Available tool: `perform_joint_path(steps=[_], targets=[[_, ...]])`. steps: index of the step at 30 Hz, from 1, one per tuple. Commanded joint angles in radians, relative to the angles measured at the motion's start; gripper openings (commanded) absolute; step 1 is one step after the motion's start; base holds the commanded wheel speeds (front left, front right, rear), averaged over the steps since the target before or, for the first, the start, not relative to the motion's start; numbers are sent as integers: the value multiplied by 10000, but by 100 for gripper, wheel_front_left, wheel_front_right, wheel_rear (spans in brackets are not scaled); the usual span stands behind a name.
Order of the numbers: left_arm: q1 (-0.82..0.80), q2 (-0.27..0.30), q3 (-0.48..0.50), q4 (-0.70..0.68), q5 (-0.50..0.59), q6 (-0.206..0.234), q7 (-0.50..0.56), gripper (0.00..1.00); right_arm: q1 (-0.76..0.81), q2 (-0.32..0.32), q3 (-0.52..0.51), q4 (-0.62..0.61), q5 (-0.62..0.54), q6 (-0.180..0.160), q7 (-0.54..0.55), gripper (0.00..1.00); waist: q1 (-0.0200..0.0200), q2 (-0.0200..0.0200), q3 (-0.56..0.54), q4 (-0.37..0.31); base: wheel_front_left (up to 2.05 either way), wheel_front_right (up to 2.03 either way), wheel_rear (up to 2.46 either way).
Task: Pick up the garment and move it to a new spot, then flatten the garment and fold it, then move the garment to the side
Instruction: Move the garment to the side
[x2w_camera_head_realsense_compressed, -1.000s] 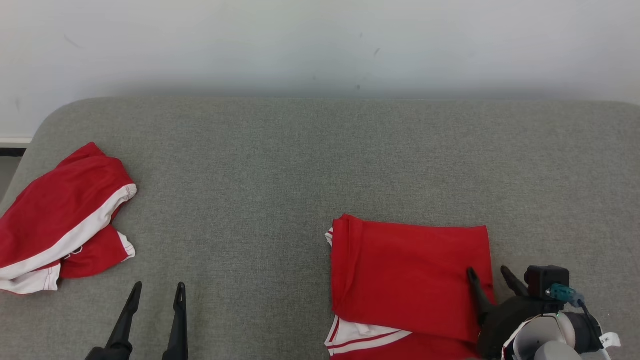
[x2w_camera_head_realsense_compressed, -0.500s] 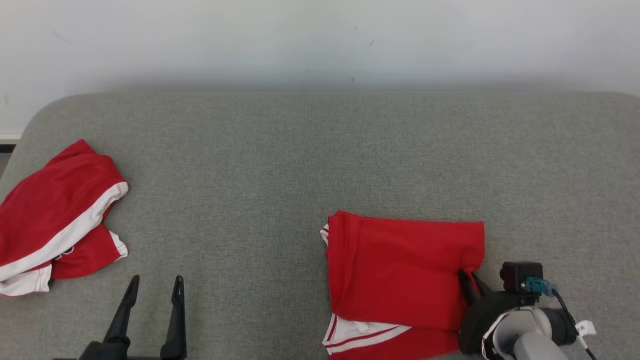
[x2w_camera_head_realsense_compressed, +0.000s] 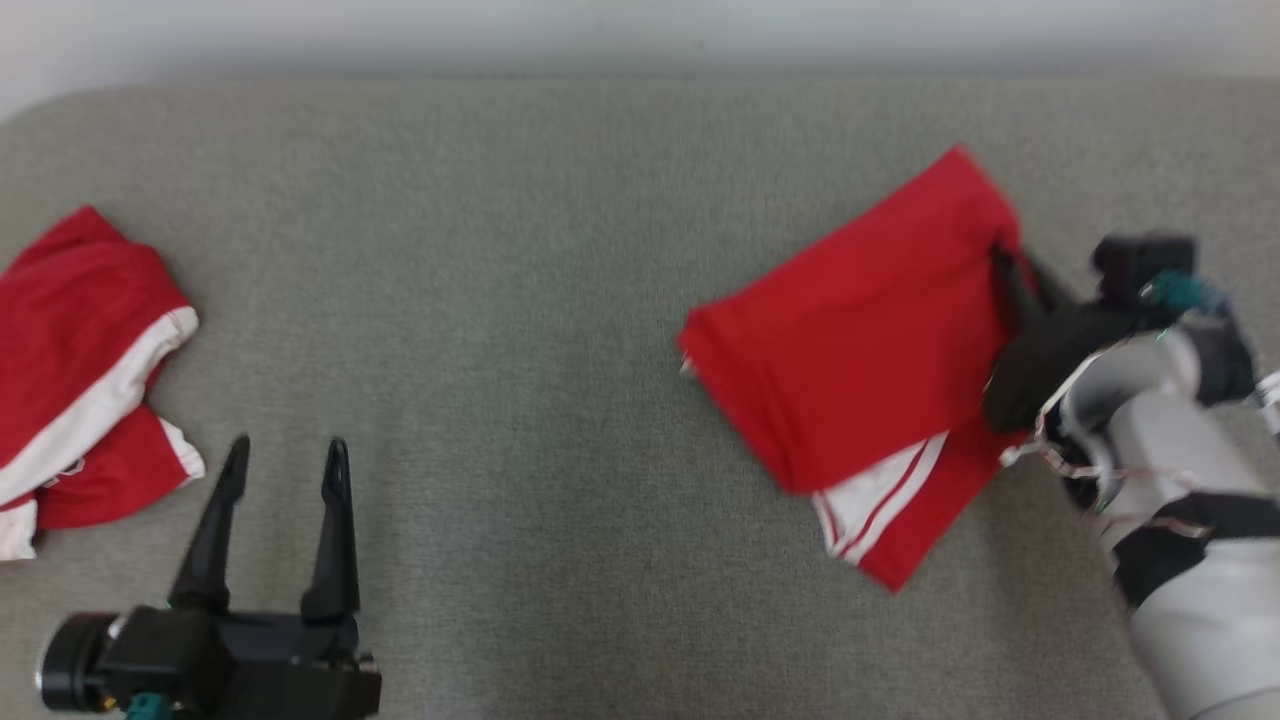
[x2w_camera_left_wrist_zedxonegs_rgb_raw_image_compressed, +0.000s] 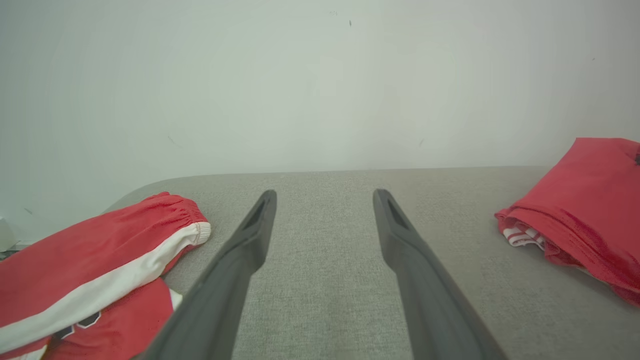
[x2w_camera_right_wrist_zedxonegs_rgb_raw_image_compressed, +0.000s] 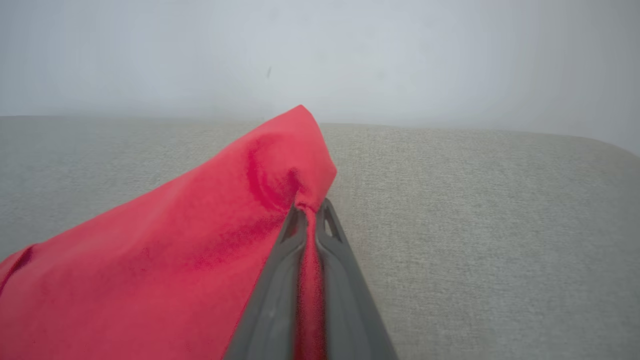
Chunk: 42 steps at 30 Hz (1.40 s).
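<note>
Right tool (x2w_camera_head_realsense_compressed: 1012, 260): jaws narrow, clamped on the right-hand edge of the folded red garment (x2w_camera_head_realsense_compressed: 860, 340). The right wrist view confirms red cloth nipped between the two fingers, with the pinched edge drawn up into a peak.

Left tool (x2w_camera_head_realsense_compressed: 287, 450): jaws wide, nothing between them, hovering over bare desk (x2w_camera_head_realsense_compressed: 520, 300) at the near left.

Location of garment: right half of the desk, lying askew. Its held edge is raised, while its left end appears in the left wrist view to rest on the cloth-covered surface. The head view is blurred here, so finer detail is not reliable.

Progress, as judged: the garment is a compact layered packet with a white striped layer showing underneath, so flattening and folding appear complete. The final step, moving it to the side, looks to be in hand. Outstanding: setting it down at its final place and releasing it.

A second red and white garment (x2w_camera_head_realsense_compressed: 80, 340) lies rumpled at the far left, well apart.
</note>
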Motion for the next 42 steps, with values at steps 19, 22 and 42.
perform_joint_path(steps=[19, 22, 42], targets=[[-1207, 941, 432, -3221, 486, 85, 493, 100, -3608, -2565, 887, 246, 499, -16, -424, 0, -1, -1, 3883, -2493, 0, 0, 0], [-1075, 1067, 526, -3765, 567, 180, 754, 100, -4090, -2845, 931, 294, 683, -16, -369, 0, -1, -1, 4069, -2769, 0, 0, 0], [-826, 1446, 532, -5161, 497, 252, 1509, 100, -5995, -4058, 1617, 1420, 900, -16, -453, 0, -1, -1, 4776, -3243, 0, 0, 0]])
